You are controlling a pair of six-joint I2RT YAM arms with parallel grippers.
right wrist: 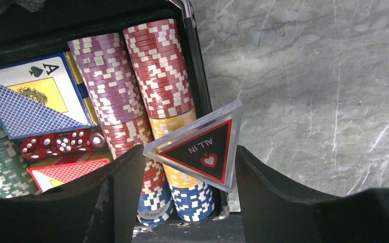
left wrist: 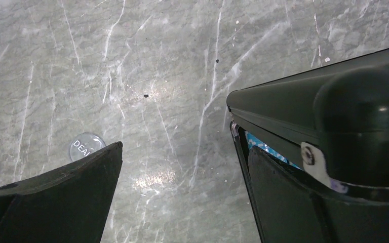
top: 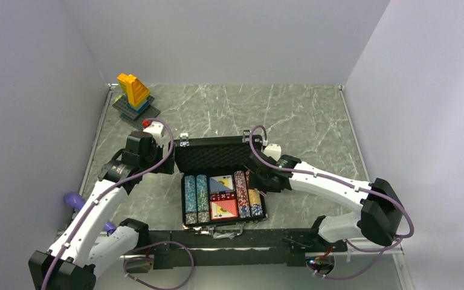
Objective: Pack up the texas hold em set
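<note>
1. Far left, at the back of the grey marble-patterned table, the yellow-and-blue toy brick tower stands on its dark baseplate, well apart from the action.
2. The left gripper hovers with fingers spread wide, grasping nothing. Its wrist view shows bare table between them.
3. Just beyond its left finger lies a small clear round plastic button flat on the table, reading "DEAL" before the finger hides the rest.
4. By its right finger runs the left edge of the flat black rectangular case. The case sits mid-table between the arms, lid propped up, ridged foam inside.
5. In the tray are rows of striped poker chips in teal, purple, red, yellow and blue.
6. Beside them sits a blue-backed card deck showing "A" with a spade.
7. Below it sit small red dice with white pips, then a red-backed card deck.
8. The right gripper is clenched on a clear acrylic triangular plaque, black with a red border, marked "ALL IN". It is held over the chips at the case's right rim.
</note>
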